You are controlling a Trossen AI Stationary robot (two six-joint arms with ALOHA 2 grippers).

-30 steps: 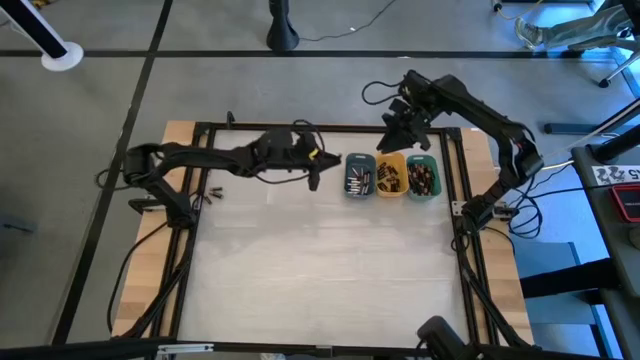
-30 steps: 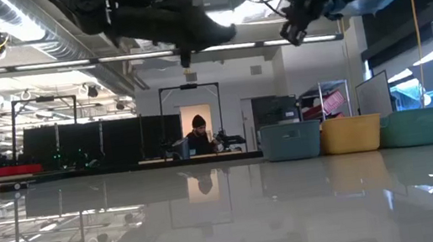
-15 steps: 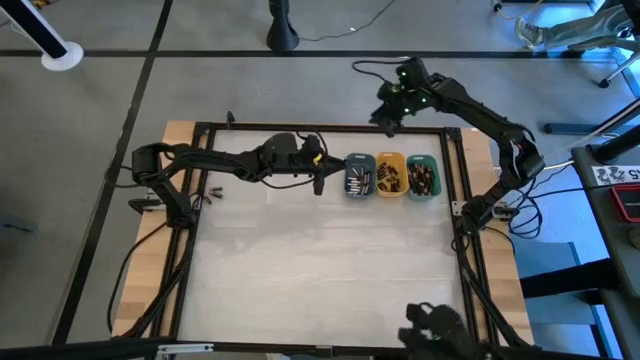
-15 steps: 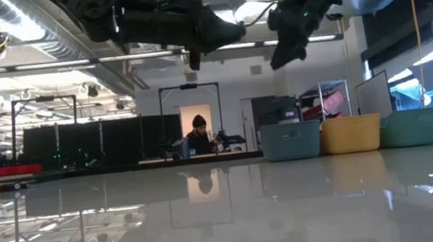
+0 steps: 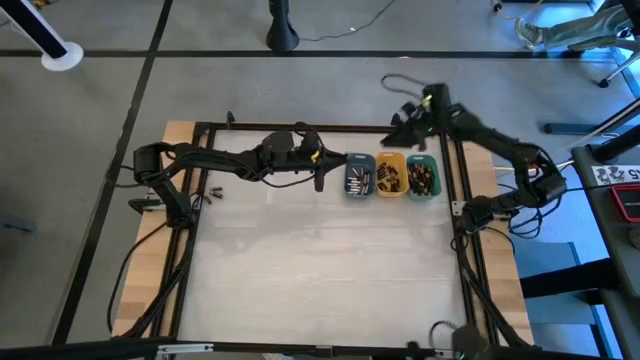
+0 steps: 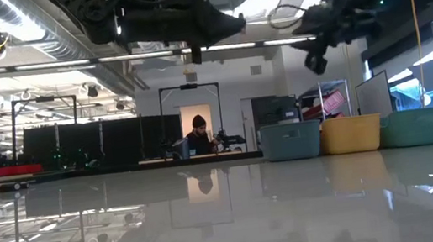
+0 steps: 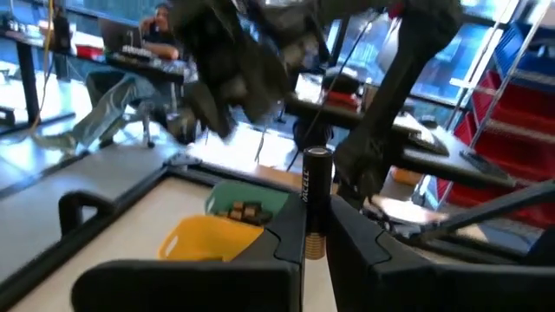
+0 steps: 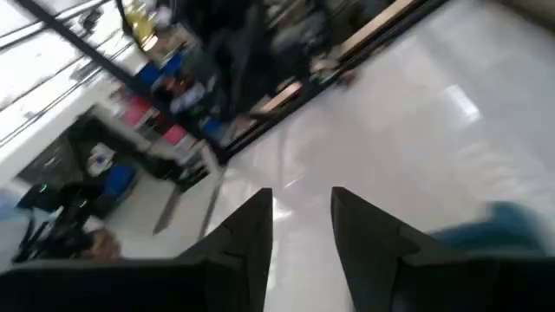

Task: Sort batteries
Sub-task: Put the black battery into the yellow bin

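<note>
Battery (image 7: 314, 204) pinched upright in left gripper (image 7: 312, 251), beside trays (image 5: 390, 190) for sorting; right gripper (image 8: 299, 227) parted, empty.

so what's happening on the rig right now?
Battery sorting is under way. The left gripper is shut on a single battery, held upright between its fingers just left of the slate-blue tray. The orange tray and green tray sit beside it in a row; all three already hold batteries. The right gripper is raised near the table's back edge, beyond the trays, jaws apart and holding nothing.
</note>
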